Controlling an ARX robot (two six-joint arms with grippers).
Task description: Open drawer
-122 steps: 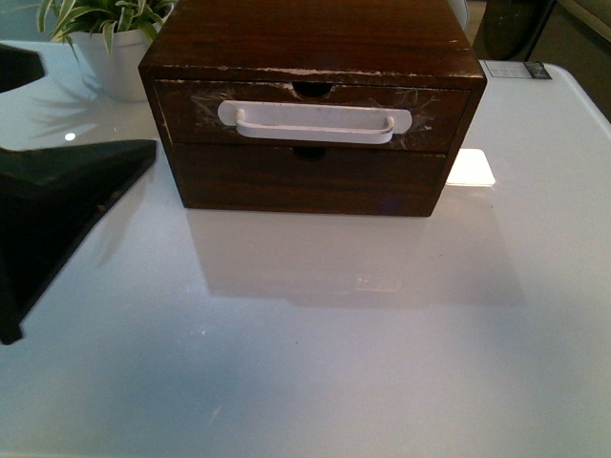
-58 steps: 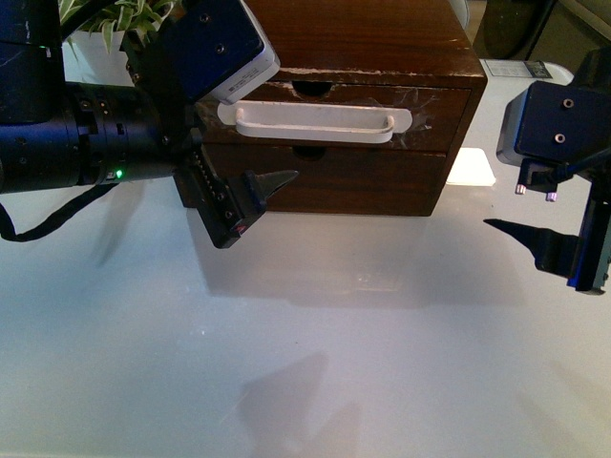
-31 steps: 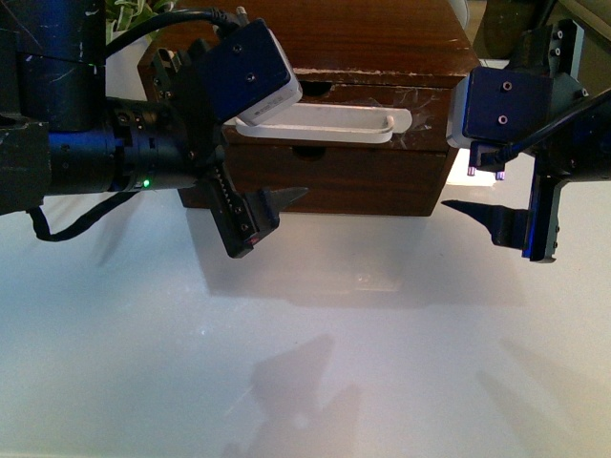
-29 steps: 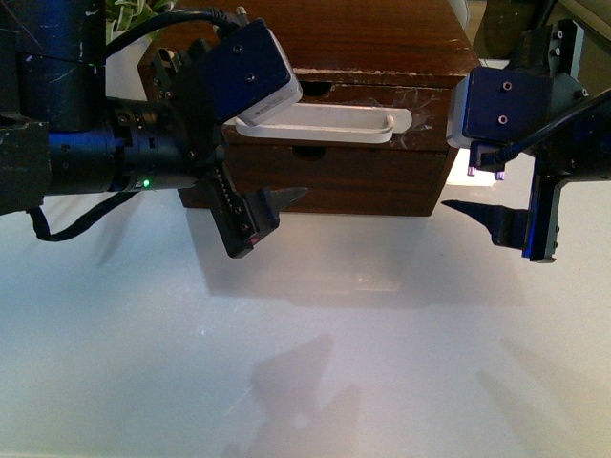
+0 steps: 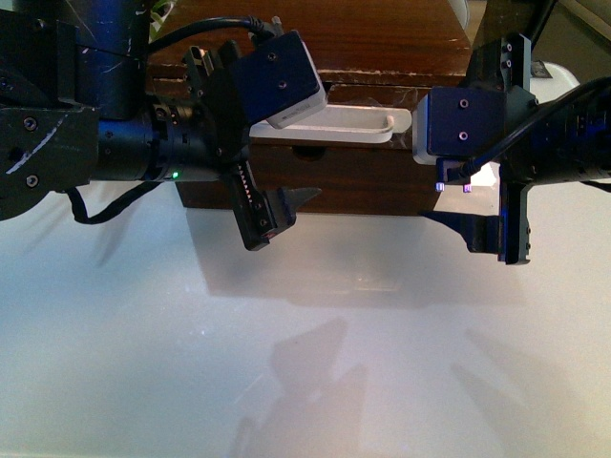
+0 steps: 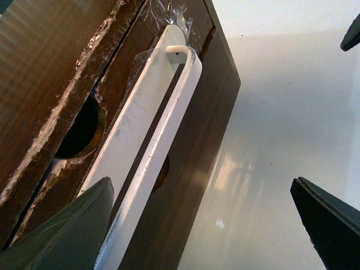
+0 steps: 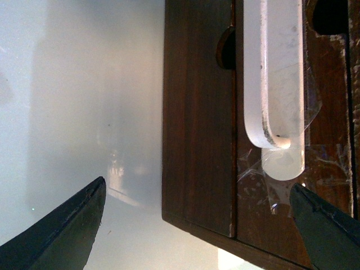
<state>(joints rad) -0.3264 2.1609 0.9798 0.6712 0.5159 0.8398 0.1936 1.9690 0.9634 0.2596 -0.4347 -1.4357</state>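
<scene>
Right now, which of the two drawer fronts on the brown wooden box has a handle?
The upper drawer: it carries a long white bar handle and whitish scuffs. The lower drawer front is plain dark wood with no handle.

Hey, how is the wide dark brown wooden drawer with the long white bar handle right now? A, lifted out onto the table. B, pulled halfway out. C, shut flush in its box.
C: the drawer lies level with the plain dark drawer front under it, and no pale inside shows.
</scene>
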